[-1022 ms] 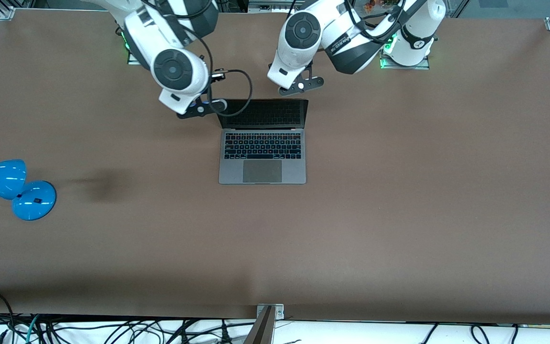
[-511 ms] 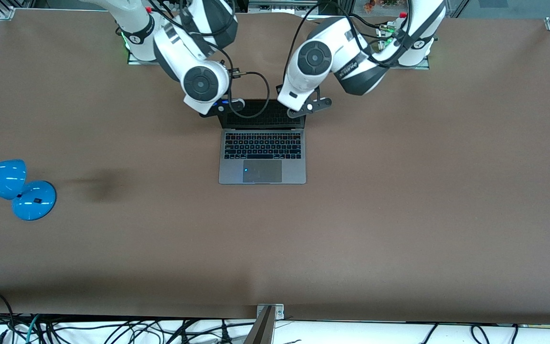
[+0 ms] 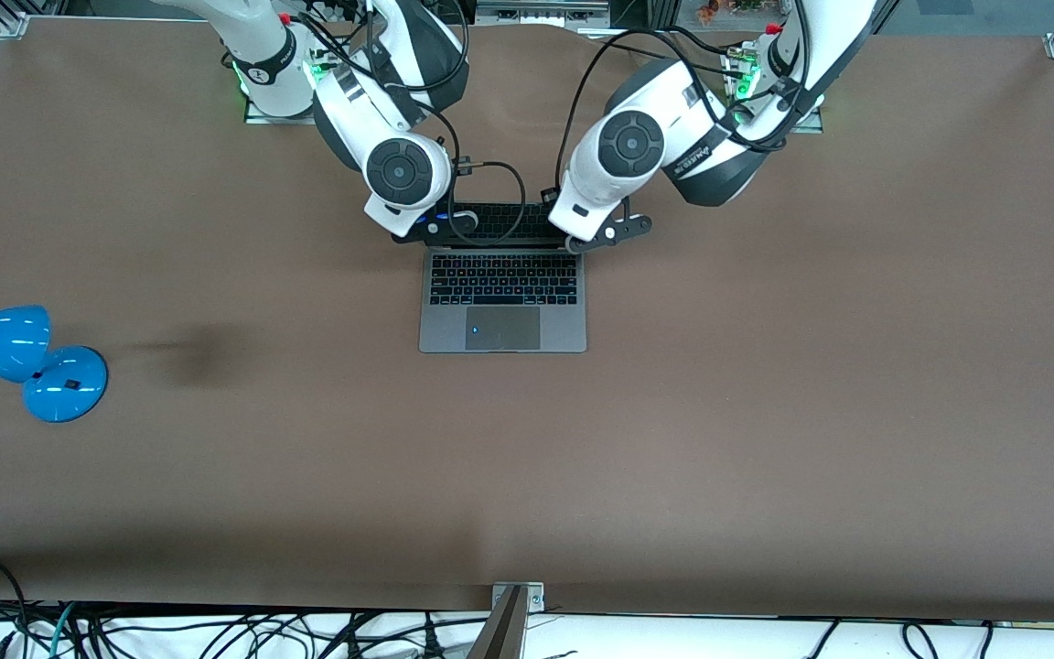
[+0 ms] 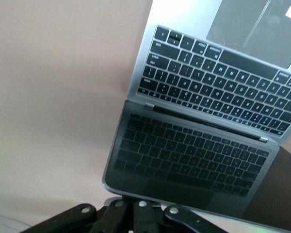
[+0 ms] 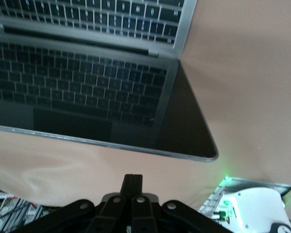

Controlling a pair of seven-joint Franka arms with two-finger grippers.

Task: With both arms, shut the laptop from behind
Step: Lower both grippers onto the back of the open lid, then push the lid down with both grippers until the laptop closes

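The space-grey laptop (image 3: pixel 502 316) stands open in the middle of the brown table, and its dark screen (image 3: pixel 490 222) mirrors the keyboard. My right gripper (image 3: pixel 426 227) is shut at the lid's top corner toward the right arm's end. In the right wrist view its fingers (image 5: pixel 133 180) are pressed together just short of the lid's top edge, with the laptop (image 5: pixel 87 87) ahead of them. My left gripper (image 3: pixel 605 233) is at the other top corner. In the left wrist view its shut fingers (image 4: pixel 134 201) reach the lid's top edge, which hides their tips, with the laptop (image 4: pixel 208 87) ahead.
A blue desk lamp (image 3: pixel 33 361) stands near the table's edge at the right arm's end. The right arm's base with its green light (image 5: pixel 252 208) shows in the right wrist view. Bare brown table (image 3: pixel 765 366) surrounds the laptop.
Both arms have swung down and toward the front camera, from off the laptop's back to the lid's top corners. The screen now looks shorter, tipped a little toward the keyboard.
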